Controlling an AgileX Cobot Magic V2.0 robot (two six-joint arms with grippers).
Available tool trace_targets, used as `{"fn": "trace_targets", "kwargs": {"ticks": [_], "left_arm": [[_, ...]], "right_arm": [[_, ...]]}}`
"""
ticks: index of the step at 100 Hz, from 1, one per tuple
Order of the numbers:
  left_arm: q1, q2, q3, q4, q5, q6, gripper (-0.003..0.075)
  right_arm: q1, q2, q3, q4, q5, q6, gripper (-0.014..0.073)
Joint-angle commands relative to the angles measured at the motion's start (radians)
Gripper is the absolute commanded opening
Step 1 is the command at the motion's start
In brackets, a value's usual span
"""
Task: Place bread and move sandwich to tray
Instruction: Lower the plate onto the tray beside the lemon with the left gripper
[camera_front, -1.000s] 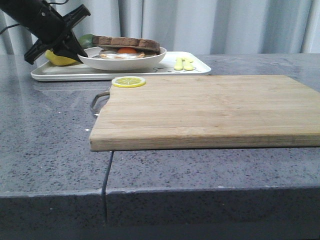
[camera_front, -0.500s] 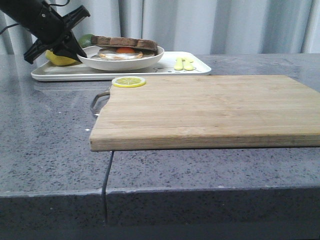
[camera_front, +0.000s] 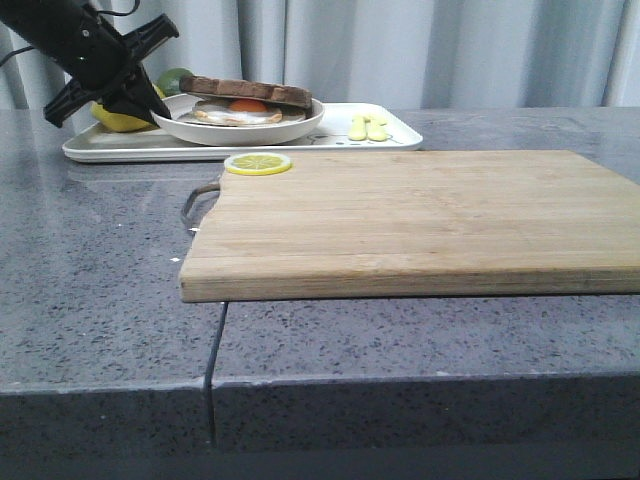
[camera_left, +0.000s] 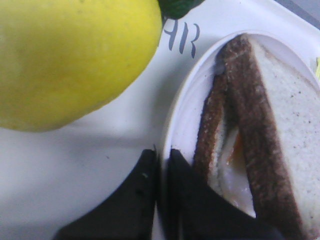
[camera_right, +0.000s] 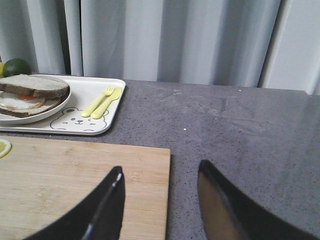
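The sandwich (camera_front: 248, 95) lies on its round white plate (camera_front: 240, 130) over the left part of the white tray (camera_front: 395, 133). The bread (camera_right: 32, 85) lies on top of the egg as the upper slice. My left gripper (camera_front: 158, 105) is shut on the plate's left rim; in the left wrist view the black fingertips (camera_left: 145, 170) pinch the rim (camera_left: 177, 115) beside the sandwich (camera_left: 260, 140). I cannot tell whether the plate rests on the tray or hangs just above it. My right gripper (camera_right: 160, 175) is open and empty over the right end of the cutting board (camera_right: 75, 180).
A whole lemon (camera_left: 70, 55) and a green lime (camera_right: 16, 66) sit on the tray left of the plate. A yellow fork and spoon (camera_right: 102, 101) lie on the tray's right part. A lemon slice (camera_front: 257, 162) lies on the board's (camera_front: 400, 220) far left corner.
My left gripper has carried the plate with the sandwich slightly left and lower toward the tray. The right arm has not moved.
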Motion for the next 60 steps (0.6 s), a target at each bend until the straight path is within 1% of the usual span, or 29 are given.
{"fn": "trace_targets", "kwargs": {"ticks": [1,60], "left_arm": [[-0.006,-0.055,-0.042,-0.057,-0.053,-0.011,-0.0019],[-0.007,-0.025,-0.042,-0.073,-0.045,-0.013,-0.0019]], "right_arm": [[-0.008,0.003,-0.025,-0.007,-0.077,-0.001,0.0353],[-0.008,0.003,-0.025,-0.007,-0.077,-0.001,0.0353]]}}
